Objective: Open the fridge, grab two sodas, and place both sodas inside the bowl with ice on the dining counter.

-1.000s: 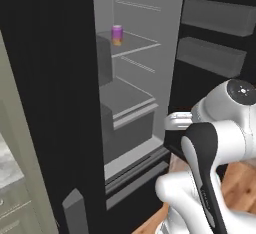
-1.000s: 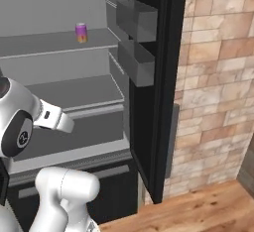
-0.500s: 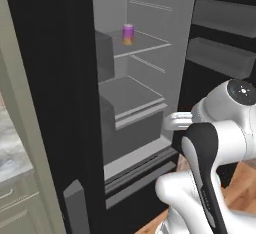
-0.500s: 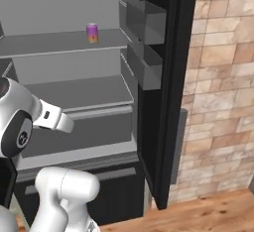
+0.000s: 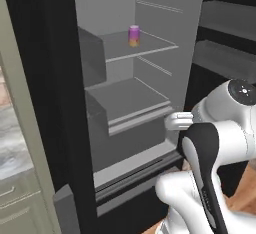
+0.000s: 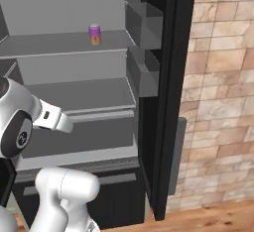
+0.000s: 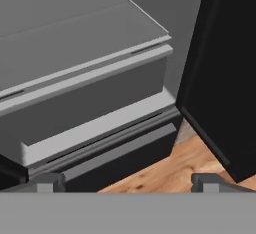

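Fridge (image 5: 55, 78) stands open, both doors swung wide. Purple-to-orange soda (image 5: 134, 35) upright on upper shelf (image 6: 59, 45), well above and beyond gripper (image 7: 128, 182). Gripper low, before lower shelf edge, aimed toward fridge's lower drawer (image 7: 120, 153) and wood floor (image 7: 175, 168); fingers spread apart, nothing held.

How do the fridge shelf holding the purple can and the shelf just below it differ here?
The upper shelf carries the soda can, standing upright; the lower shelf shows nothing on it. The upper shelf sits at the can's level well above the arm, while the lower shelf is near the height of the arm's wrist. In the left base view the lower shelf's front edge looks thicker than the upper shelf's thin edge. Both are flat grey shelves inside the open fridge.
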